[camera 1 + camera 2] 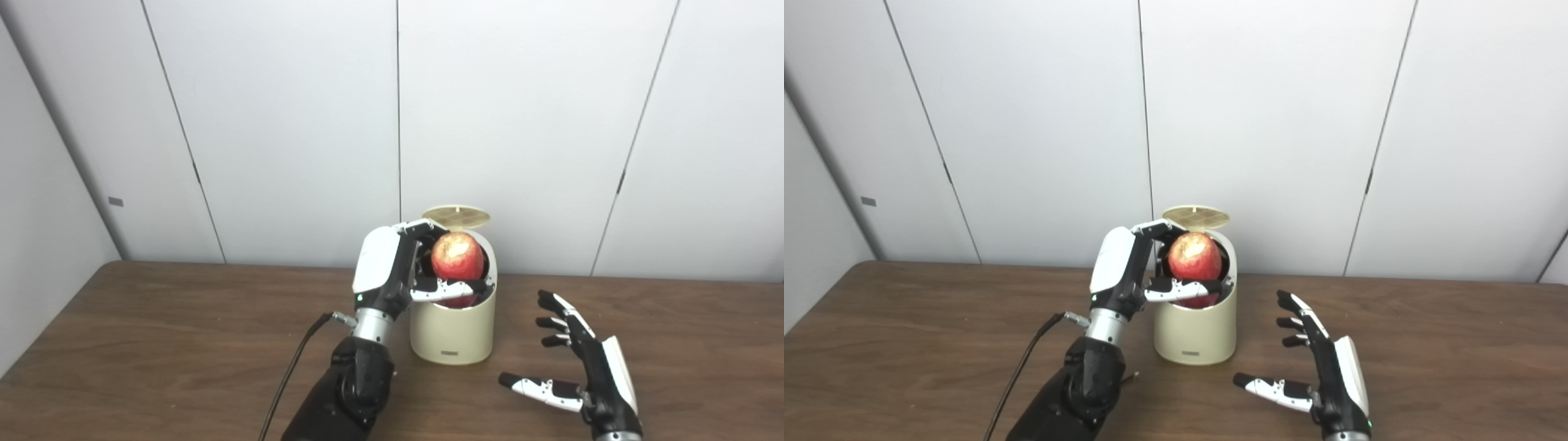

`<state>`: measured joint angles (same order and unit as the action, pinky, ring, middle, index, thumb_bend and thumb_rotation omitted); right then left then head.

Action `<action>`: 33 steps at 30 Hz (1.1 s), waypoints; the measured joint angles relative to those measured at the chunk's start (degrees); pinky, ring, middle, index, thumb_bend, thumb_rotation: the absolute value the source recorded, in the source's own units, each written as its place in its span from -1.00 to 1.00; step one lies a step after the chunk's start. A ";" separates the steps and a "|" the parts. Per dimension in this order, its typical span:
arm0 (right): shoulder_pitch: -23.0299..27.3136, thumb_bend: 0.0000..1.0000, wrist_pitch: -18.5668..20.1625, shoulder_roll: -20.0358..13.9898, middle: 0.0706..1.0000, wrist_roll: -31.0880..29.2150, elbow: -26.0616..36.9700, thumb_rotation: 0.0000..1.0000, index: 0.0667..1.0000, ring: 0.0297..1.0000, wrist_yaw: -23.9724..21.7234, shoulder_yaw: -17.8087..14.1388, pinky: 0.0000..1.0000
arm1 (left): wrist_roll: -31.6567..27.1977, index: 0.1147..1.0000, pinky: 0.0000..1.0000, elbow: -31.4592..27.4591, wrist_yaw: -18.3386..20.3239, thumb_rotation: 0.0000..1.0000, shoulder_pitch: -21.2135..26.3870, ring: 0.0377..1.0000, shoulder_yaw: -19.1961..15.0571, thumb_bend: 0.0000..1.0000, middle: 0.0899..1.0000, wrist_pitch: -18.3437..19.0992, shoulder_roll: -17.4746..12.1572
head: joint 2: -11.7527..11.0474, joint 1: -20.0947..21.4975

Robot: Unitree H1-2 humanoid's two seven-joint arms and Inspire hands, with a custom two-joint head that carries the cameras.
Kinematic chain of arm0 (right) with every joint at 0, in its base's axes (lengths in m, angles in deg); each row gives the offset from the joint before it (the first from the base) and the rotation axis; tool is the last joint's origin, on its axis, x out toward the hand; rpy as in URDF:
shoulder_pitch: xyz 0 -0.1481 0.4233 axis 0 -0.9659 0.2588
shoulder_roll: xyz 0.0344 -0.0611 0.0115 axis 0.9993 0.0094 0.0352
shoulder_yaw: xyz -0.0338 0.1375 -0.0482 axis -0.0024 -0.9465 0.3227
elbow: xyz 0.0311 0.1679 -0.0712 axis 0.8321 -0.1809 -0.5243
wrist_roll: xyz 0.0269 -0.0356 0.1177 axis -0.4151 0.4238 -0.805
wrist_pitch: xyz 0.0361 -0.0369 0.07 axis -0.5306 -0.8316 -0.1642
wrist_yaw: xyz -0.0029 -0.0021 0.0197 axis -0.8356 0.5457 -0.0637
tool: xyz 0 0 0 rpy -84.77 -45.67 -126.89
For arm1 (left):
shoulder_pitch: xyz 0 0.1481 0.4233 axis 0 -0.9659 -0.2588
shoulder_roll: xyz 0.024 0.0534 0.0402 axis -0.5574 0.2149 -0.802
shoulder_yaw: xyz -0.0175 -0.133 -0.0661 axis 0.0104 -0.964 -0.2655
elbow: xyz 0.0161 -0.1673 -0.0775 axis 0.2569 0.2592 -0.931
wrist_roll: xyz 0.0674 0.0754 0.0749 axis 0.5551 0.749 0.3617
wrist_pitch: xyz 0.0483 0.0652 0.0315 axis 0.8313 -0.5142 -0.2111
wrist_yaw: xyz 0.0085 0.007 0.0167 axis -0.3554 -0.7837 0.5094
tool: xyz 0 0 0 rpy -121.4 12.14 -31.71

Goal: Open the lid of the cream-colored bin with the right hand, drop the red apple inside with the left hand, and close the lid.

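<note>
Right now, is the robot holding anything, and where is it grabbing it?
The left hand holds the red apple by its sides, over the open cream-colored bin. The right hand is open and holds nothing.

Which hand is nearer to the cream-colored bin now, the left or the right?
The left. The left hand is at the open top of the cream-colored bin, holding the red apple over it. The right hand is open, apart from the bin on its right side.
</note>
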<state>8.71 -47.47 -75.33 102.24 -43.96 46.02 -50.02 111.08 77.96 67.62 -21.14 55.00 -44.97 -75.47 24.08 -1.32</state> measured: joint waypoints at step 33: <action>0.00 0.59 0.04 -0.13 0.65 -0.05 0.30 -0.73 0.66 0.46 -0.61 0.42 0.22 | -1.04 0.21 0.46 -4.07 1.33 -0.82 -2.16 0.28 -1.46 0.64 0.17 0.56 -0.57 | 0.18 -1.14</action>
<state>8.71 -47.43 -75.46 102.19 -43.66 45.41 -49.61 110.04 73.88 68.95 -23.30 53.54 -44.41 -76.04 24.26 -2.46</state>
